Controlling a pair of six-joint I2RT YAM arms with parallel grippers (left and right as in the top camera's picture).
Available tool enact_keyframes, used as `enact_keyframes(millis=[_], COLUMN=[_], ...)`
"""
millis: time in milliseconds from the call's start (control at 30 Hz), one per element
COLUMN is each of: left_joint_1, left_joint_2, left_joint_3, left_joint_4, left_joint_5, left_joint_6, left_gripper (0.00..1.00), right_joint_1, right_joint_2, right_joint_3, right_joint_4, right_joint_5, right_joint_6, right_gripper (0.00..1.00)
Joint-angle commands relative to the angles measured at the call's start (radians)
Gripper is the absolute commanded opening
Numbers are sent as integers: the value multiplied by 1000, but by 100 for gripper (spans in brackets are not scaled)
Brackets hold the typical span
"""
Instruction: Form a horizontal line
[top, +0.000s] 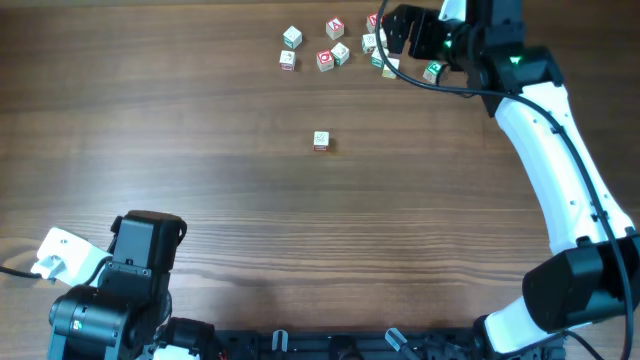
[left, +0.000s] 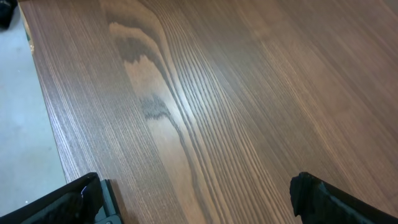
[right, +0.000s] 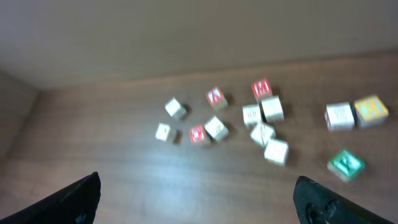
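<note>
Several small letter cubes lie scattered at the back of the table, among them a pale cube (top: 291, 37), a red-faced cube (top: 325, 60) and a green-faced cube (top: 432, 71). One pale cube (top: 320, 141) sits alone near the middle. No horizontal line of cubes shows in any view. My right gripper (top: 390, 38) hovers open over the right part of the cluster. In the right wrist view the right gripper (right: 199, 205) holds nothing, and the cubes lie ahead of it, including a green cube (right: 346, 163) and a yellow cube (right: 371, 110). My left gripper (left: 196, 199) is open over bare wood.
The left arm (top: 130, 290) stays folded at the front left corner, near the table's left edge (left: 43, 106). The right arm (top: 560, 150) stretches along the right side to the back. A black cable (top: 440, 88) loops beside the green cube.
</note>
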Motion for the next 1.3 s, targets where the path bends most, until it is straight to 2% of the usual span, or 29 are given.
enact_keyframes(millis=[0,167,233,567,900,1167,1267], left_joint_1=[8,8,8,8,8,8,8], left_joint_2=[-3,-3,-3,-3,-3,-3,-3], left_joint_3=[-2,-2,-2,-2,-2,-2,-2], left_joint_4=[-1,-1,-1,-1,-1,-1,-1], left_joint_5=[-6,-6,-6,-6,-6,-6,-6], left_joint_6=[-21,-21,-21,-21,-21,-21,-21], left_gripper=[100,100,100,100,100,100,100], right_joint_1=[5,5,5,5,22,92,95], right_joint_2=[10,10,10,64,412,650,705], right_joint_3=[22,22,27,47,372,408,408], right_joint_4=[60,180,188,225,114,293,339], right_joint_5=[16,16,16,46,38,54,98], right_joint_6=[69,122,161,162,153,159,262], right_gripper=[100,100,99,99,100,99,99])
